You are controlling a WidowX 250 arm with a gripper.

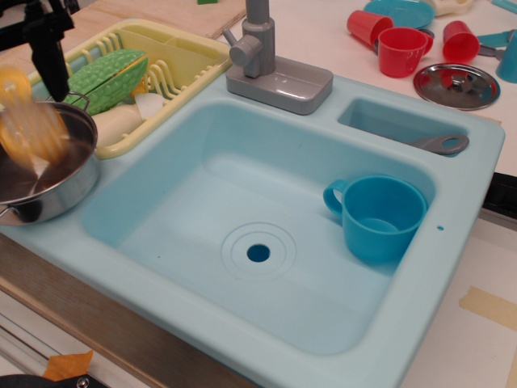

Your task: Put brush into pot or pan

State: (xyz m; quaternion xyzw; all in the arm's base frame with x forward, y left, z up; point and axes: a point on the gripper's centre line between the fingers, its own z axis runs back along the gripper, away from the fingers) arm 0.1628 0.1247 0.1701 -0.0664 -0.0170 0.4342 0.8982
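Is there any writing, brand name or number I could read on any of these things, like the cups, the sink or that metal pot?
None: no readable word, number or sign shows on the sink, the blue cup, the red cups, the pot or the blurred brush.
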